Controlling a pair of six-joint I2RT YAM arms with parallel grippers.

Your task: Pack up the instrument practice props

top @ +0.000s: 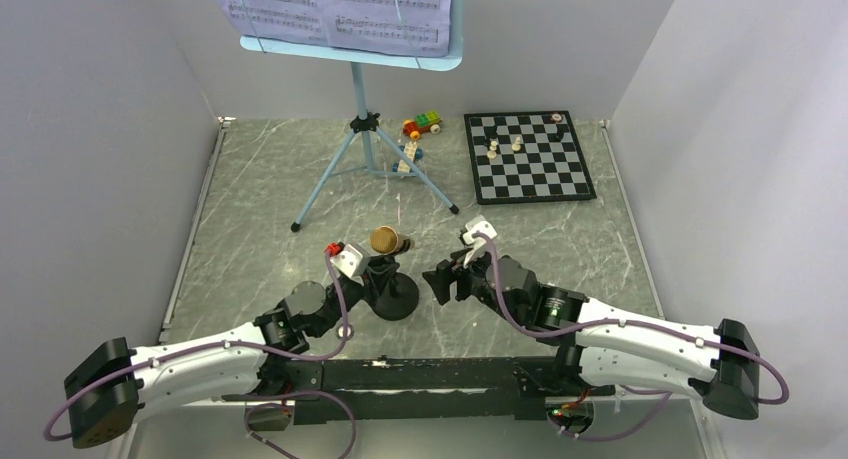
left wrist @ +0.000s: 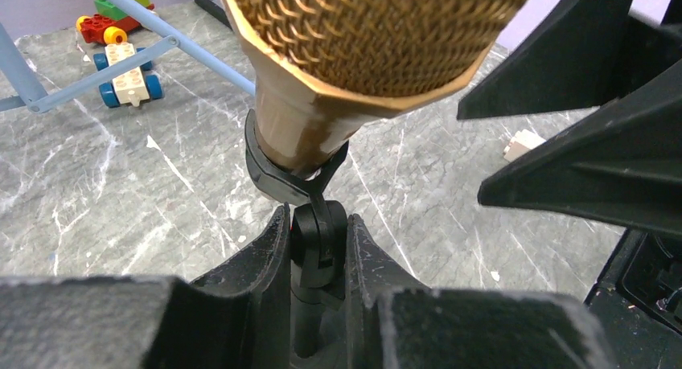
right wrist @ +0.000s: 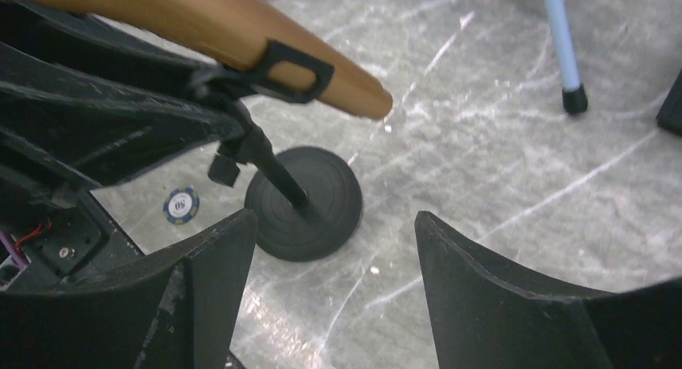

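A gold-brown microphone (top: 385,241) (left wrist: 362,55) (right wrist: 201,23) lies clipped in a small black round-based mic stand (top: 395,299) (right wrist: 310,196) near the table's front middle. My left gripper (top: 375,272) (left wrist: 318,216) is shut on the stand's swivel joint (left wrist: 319,248) just under the clip. Just right of the stand, my right gripper (top: 440,282) (right wrist: 334,216) stands open and holds nothing, with the microphone's tail above it. The light-blue music stand (top: 365,99) rises at the back, white sheet-music pages (top: 340,9) on its desk.
A black-and-white chessboard (top: 528,157) with a few pieces lies at the back right. A colourful toy brick car (top: 422,126) (left wrist: 112,27) and a blue-wheeled brick piece (left wrist: 129,67) sit by the tripod legs (right wrist: 563,47). A blue poker chip (right wrist: 181,205) lies beside the stand's base.
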